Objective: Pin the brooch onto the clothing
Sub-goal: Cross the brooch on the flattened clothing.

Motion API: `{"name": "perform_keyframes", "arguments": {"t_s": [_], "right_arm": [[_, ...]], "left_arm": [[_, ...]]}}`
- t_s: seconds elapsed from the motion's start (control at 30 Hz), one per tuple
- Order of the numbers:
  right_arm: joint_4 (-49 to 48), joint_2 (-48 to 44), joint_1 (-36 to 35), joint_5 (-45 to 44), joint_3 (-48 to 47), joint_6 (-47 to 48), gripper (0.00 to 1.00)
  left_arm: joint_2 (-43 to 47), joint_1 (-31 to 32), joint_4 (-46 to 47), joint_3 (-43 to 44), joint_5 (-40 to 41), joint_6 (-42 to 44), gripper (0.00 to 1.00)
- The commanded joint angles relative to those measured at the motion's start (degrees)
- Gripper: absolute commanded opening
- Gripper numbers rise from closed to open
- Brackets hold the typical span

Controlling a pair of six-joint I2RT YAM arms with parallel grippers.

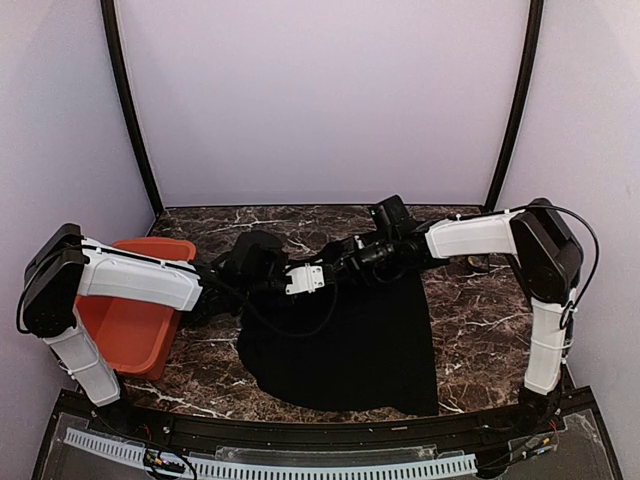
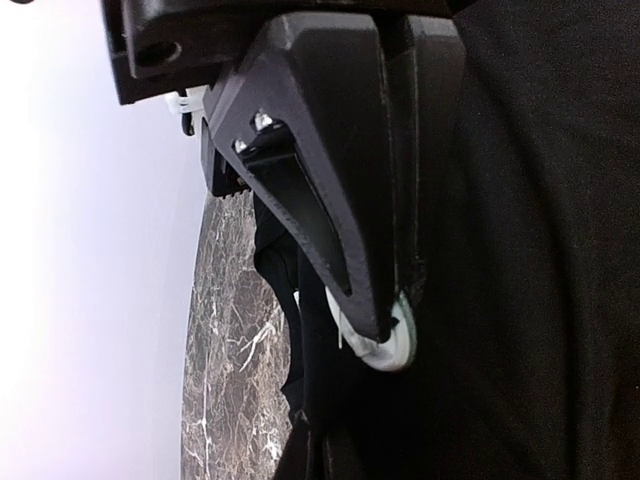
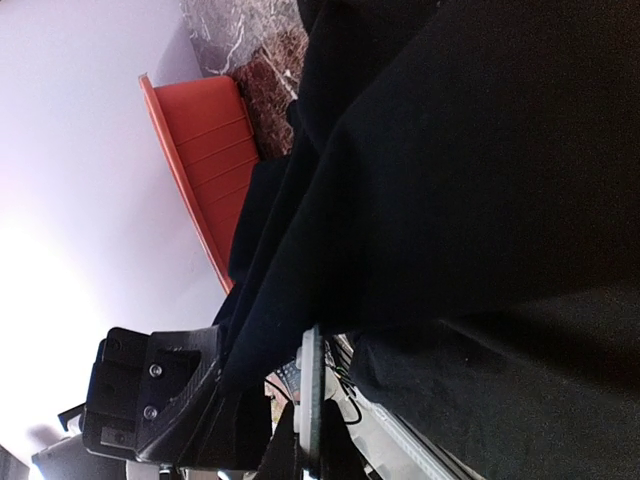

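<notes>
brooch (image 2: 385, 350), a small pale round disc, sits clamped at the tips of the left hand (image 2: 395, 318), whose jaws are closed tight on it. its flat side lies against the black t-shirt (image 1: 350, 340), a hold that seems meant to keep the pin side at the cloth. the shirt lies over the middle of the marble desk (image 1: 480, 320) and spreads to its near edge. only its far middle part is gathered and raised, toward the far edge, where the two arms meet.

the right hand (image 3: 240, 390) is closed narrow as well, with black cloth draped over and around it. it probably pinches a fold so the fabric stands off the desk and gives the pin a free layer to pass through, though the grip point itself is hidden. a thin pale edge beside it may be the same brooch seen side-on.

a red bin (image 1: 130, 320) stands at the desk's left edge under the left arm, apart from the work. the pinning looks under way, not done.
</notes>
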State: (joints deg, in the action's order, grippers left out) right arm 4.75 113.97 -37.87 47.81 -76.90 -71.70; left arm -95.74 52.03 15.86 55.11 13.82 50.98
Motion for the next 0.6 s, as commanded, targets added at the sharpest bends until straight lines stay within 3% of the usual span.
{"name": "perform_keyframes", "arguments": {"t_s": [0.0,0.57], "right_arm": [[-3.26,-3.86,-1.12,2.24,2.04,-1.44,0.0],[-20.52,-5.54,-1.41,3.93,12.21,-11.14,0.0]], "left_arm": [[1.95,0.26,2.26,-1.11,0.25,1.3,0.01],[1.97,0.22,6.76,-2.67,3.22,1.14,0.01]]}}
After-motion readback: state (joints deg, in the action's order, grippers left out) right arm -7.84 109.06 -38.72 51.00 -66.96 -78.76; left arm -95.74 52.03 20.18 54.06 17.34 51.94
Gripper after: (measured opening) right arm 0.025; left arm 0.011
